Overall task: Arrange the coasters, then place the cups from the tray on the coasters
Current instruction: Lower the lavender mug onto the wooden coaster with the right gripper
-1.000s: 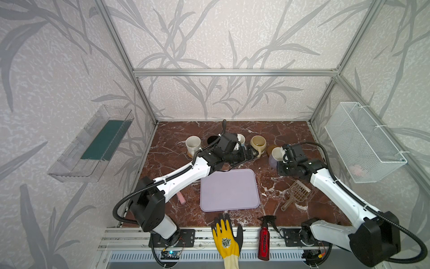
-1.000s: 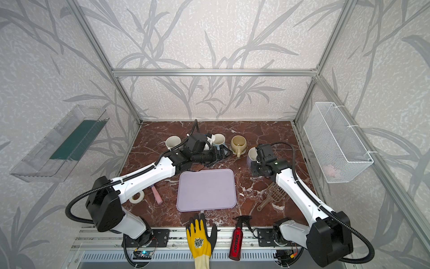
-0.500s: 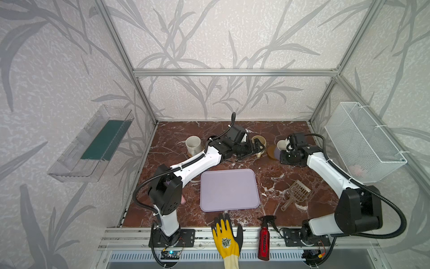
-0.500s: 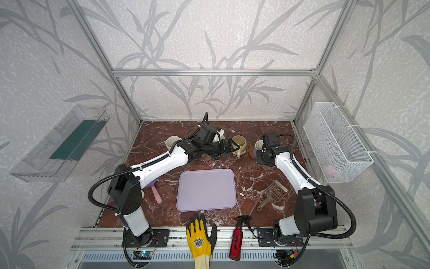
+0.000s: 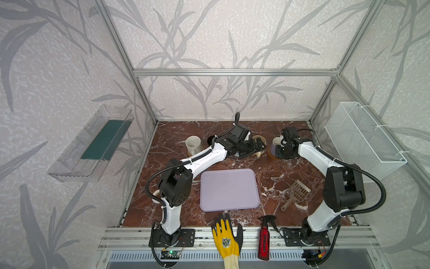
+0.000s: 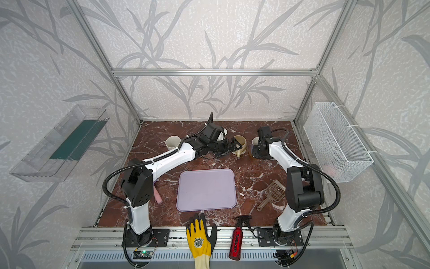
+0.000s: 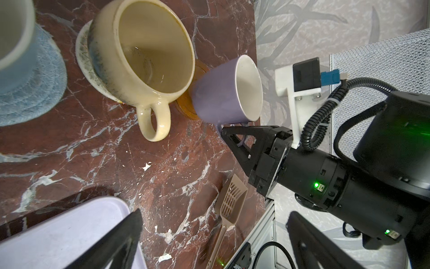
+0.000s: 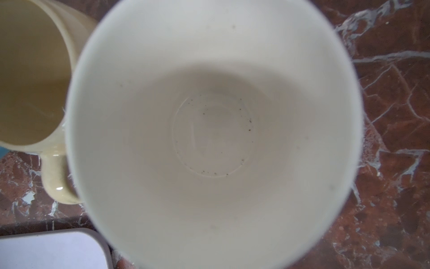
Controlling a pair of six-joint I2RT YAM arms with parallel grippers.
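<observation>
My right gripper [image 7: 235, 137] is shut on the handle of the lavender cup [image 7: 223, 93], which tilts over the amber coaster [image 7: 186, 109] at the back right [image 5: 275, 143]. In the right wrist view only its white inside [image 8: 214, 130] shows, and the fingers are hidden. The beige cup [image 7: 144, 58] stands on the cream coaster [image 7: 82, 58], with my open left gripper [image 5: 256, 147] beside its handle. A light blue cup [image 7: 11, 35] sits on the grey-blue coaster [image 7: 30, 93], and a white speckled cup [image 5: 193, 144] at the back left. The lavender tray [image 5: 229, 189] holds nothing.
A tan litter scoop [image 5: 295, 194] lies right of the tray. A yellow glove [image 5: 226, 240] and a red spray bottle [image 5: 264, 240] lie at the front rail. A pink stick [image 6: 158, 196] lies left. A wire basket [image 5: 363, 137] hangs on the right wall, a clear bin [image 5: 93, 144] on the left.
The right gripper carried the lavender cup back toward the amber coaster. The open left gripper slid right, along the row of cups, to the beige cup.
</observation>
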